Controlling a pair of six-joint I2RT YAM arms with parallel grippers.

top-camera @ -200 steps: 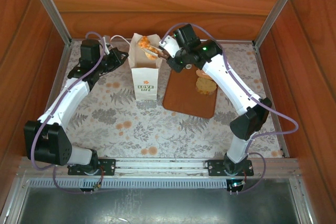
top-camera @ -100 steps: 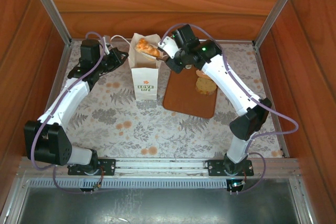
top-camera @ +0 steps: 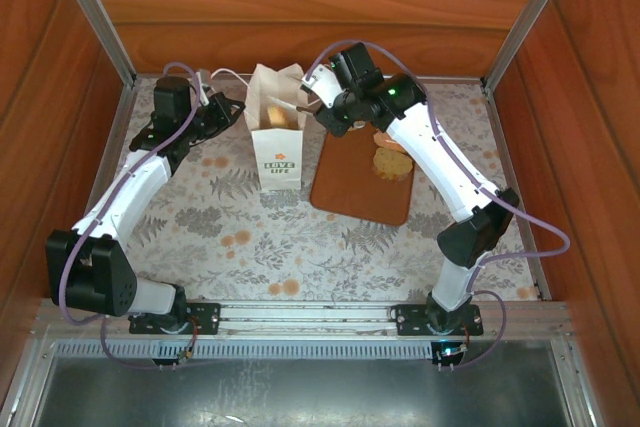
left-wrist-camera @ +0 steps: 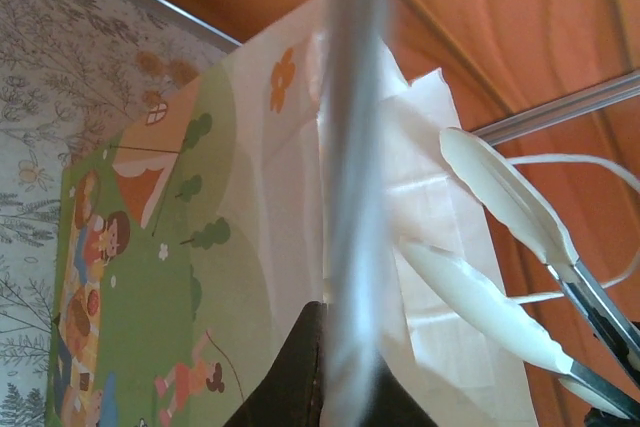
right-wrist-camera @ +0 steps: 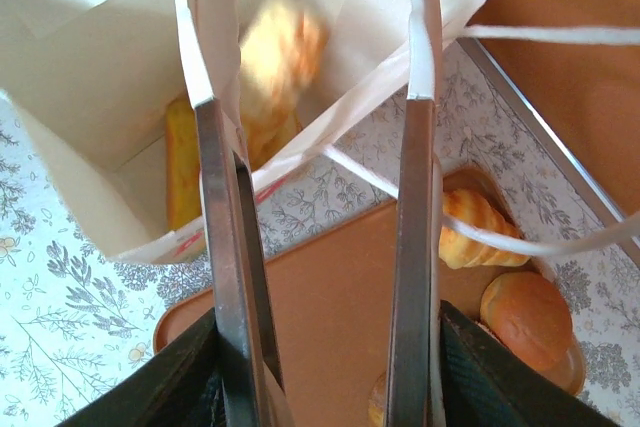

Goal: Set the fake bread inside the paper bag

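Note:
The white paper bag (top-camera: 277, 143) stands upright left of the board, mouth open. My left gripper (top-camera: 234, 107) is shut on the bag's left rim (left-wrist-camera: 350, 247). Above the right side of the mouth, my right gripper (top-camera: 309, 98) is open with nothing between its fingers (right-wrist-camera: 214, 197). One piece of fake bread (right-wrist-camera: 276, 51) is blurred inside the bag. A yellow piece (right-wrist-camera: 183, 173) lies against the bag's inner wall. On the board remain a croissant (right-wrist-camera: 476, 231) and a round roll (right-wrist-camera: 527, 316). In the top view a flat round bread shows there too.
The brown board (top-camera: 355, 185) lies right of the bag on the flowered table cover (top-camera: 250, 237). The bag's white cord handles (right-wrist-camera: 560, 35) hang loose near my right fingers. Wooden walls and metal rails (top-camera: 95, 17) close in the back and sides.
One second ago my right gripper held a pastry over the bag's mouth. Its jaws have since opened and the pastry has dropped into the bag. The left arm has not moved.

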